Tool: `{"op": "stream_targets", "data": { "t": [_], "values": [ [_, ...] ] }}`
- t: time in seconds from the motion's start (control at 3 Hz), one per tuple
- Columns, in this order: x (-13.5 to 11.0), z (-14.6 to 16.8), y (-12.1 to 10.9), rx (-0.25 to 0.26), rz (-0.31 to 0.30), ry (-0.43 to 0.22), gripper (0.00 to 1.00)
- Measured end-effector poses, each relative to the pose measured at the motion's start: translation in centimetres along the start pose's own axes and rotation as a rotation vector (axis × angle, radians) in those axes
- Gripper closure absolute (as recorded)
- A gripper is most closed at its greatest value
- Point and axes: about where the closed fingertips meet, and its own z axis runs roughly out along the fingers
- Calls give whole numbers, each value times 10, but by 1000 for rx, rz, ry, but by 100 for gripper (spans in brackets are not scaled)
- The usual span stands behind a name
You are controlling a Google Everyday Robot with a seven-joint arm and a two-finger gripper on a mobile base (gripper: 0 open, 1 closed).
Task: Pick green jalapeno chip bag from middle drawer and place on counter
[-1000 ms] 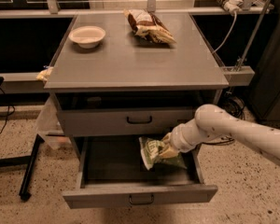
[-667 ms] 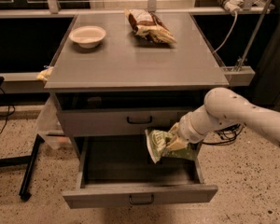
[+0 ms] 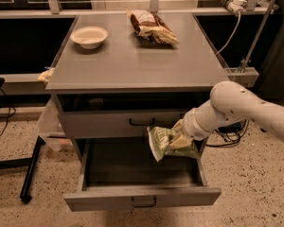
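Observation:
The green jalapeno chip bag (image 3: 162, 142) hangs in the air above the open middle drawer (image 3: 142, 196), just in front of the closed drawer front above it. My gripper (image 3: 179, 137) is shut on the bag's right side, at the end of the white arm that comes in from the right. The bag is clear of the drawer's dark tray. The grey counter (image 3: 137, 56) lies above and behind, with its front edge higher than the bag.
On the counter stand a white bowl (image 3: 89, 36) at the back left and a brown and white snack bag (image 3: 151, 26) at the back middle. The upper drawer front (image 3: 128, 122) is closed. A black stand leg (image 3: 31, 174) lies on the floor at the left.
The gripper has lifted the green bag up and slightly right, out of the drawer tray, to the height of the upper drawer front.

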Motion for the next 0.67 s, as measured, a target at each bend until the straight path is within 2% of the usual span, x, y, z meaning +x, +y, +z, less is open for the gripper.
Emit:
{"op": "stream_targets", "data": {
  "t": [0.33,0.67],
  "values": [
    [-31,-44,-9,12,-5,5,100],
    [-76,-119,-21,42,-26,70,100]
  ]
}}
